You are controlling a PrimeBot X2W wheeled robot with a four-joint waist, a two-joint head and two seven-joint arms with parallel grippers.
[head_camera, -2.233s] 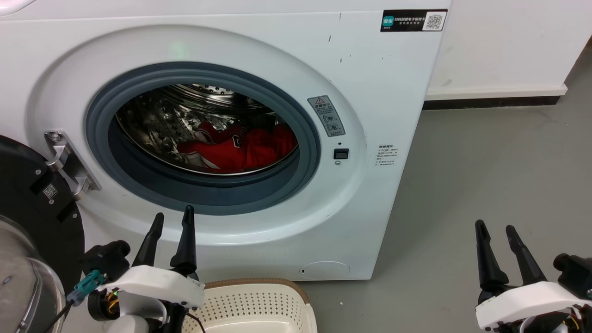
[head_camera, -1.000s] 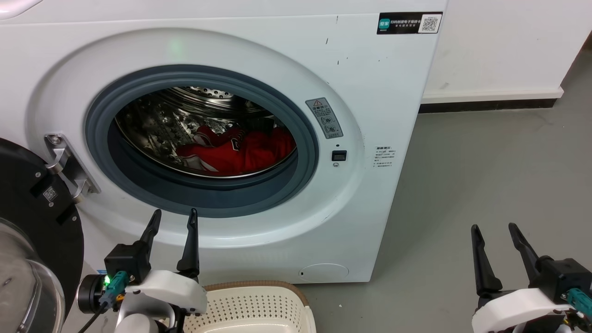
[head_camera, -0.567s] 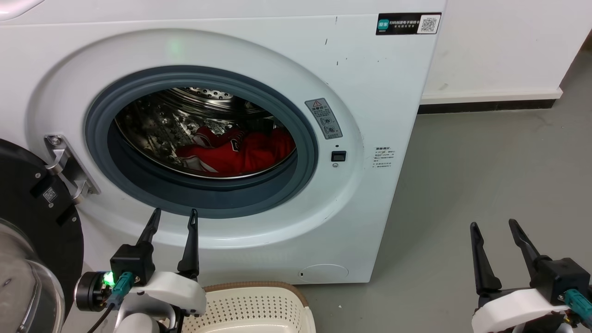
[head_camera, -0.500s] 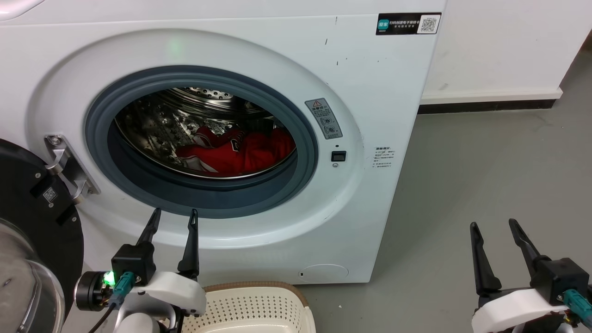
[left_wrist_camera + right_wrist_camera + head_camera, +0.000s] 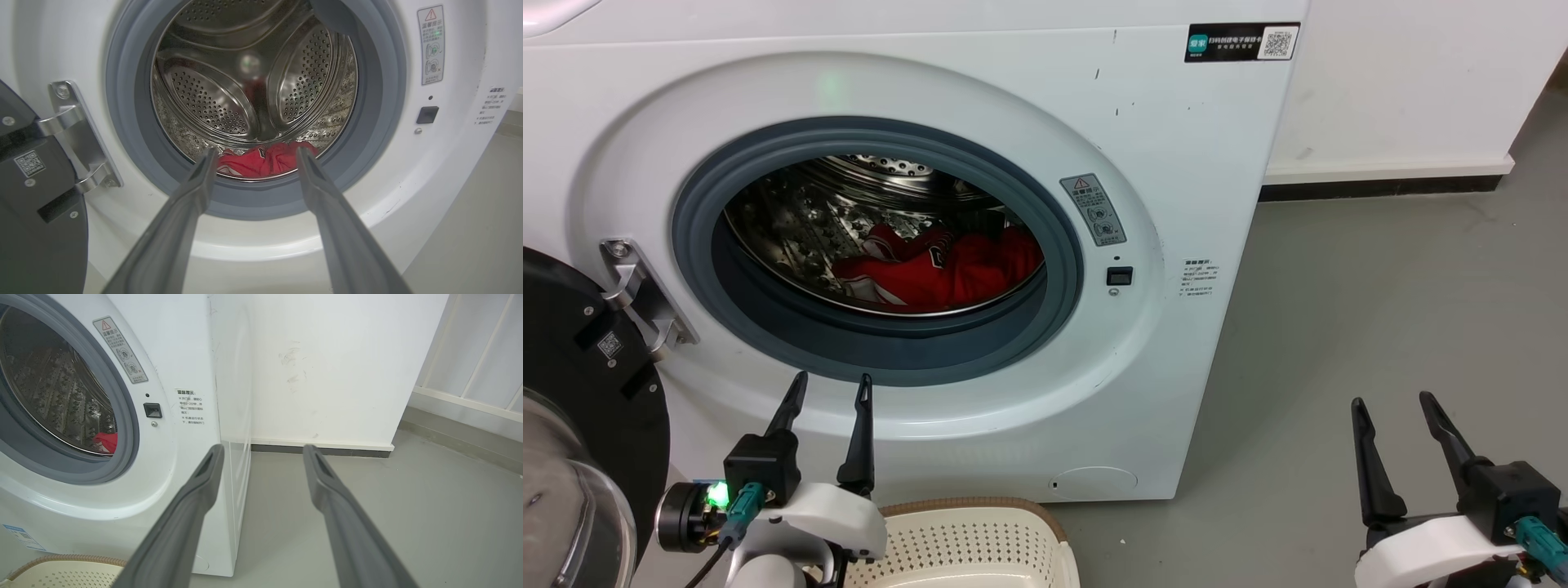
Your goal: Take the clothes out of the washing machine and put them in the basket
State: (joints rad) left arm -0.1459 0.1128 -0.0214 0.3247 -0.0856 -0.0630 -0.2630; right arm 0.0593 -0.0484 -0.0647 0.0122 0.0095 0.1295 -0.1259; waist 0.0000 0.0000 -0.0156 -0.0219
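The clothes [image 5: 939, 273] lie crumpled low in the drum of the washing machine [image 5: 1176, 163], long axis running left to right behind the open porthole. The basket [image 5: 968, 543] stands just below the porthole. The left gripper [image 5: 832, 377] points at the porthole's lower edge, fingers parted, holding nothing. The right gripper [image 5: 1391, 399] is well to the side, fingers upright, parted, empty.

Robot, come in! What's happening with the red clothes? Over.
Left gripper open, empty, facing the porthole. Right gripper open, empty, off beside the washing machine. Clothes in the drum, basket below. Door open, nothing blocking.
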